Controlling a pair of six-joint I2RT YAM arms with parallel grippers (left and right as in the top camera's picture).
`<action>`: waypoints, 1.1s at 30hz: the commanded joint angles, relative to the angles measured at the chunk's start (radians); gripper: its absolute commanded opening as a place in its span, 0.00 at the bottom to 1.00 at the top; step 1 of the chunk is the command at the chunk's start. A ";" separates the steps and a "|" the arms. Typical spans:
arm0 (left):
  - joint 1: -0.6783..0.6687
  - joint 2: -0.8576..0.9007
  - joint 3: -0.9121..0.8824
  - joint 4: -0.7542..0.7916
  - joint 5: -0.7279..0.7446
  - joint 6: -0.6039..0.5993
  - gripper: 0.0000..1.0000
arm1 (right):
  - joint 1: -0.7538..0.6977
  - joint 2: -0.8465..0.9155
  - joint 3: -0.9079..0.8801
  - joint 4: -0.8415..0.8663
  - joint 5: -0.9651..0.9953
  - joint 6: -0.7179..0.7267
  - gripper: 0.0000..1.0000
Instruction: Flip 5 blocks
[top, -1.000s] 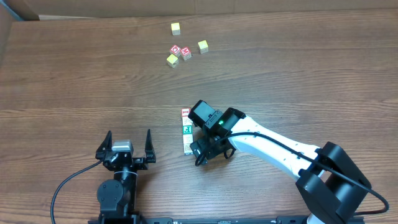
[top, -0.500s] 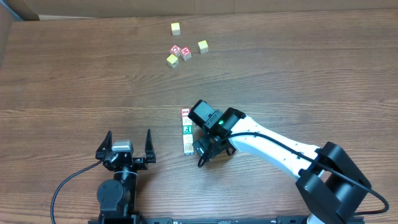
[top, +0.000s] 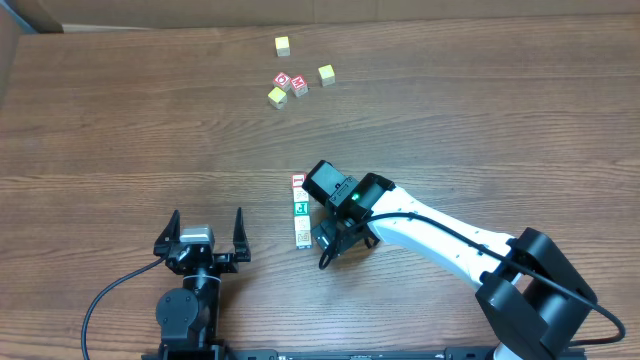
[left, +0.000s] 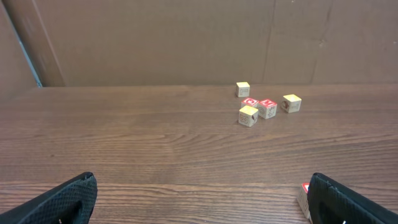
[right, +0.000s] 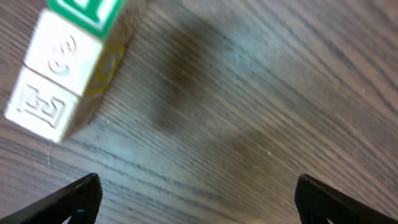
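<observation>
At table (top: 500, 120) centre we see the blocks (top: 300, 210) in a row, nine o'clock of the wide-spread right gripper (top: 338, 245); left gripper (top: 205, 226) equally wide

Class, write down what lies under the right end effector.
Bare wooden table shows between the fingers of the open right end effector; the blocks sit off to one side, not beneath. Overhead, the arm covers that spot.

Overhead camera is looking straight down, taking in the whole table (top: 520, 110). Left wrist is raised, facing the far cubes (left: 267, 108), also showing overhead. Right wrist is hovering very close beside the blocks (right: 59, 68), likewise showing overhead.
</observation>
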 joint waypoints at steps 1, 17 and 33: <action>0.008 -0.011 -0.004 0.002 0.016 0.026 1.00 | -0.005 -0.032 0.021 0.035 0.007 -0.012 1.00; 0.008 -0.011 -0.004 0.002 0.016 0.026 1.00 | -0.005 -0.032 0.021 0.262 0.007 -0.013 1.00; 0.008 -0.011 -0.004 0.002 0.016 0.026 1.00 | -0.006 -0.122 0.018 0.372 -0.001 -0.132 1.00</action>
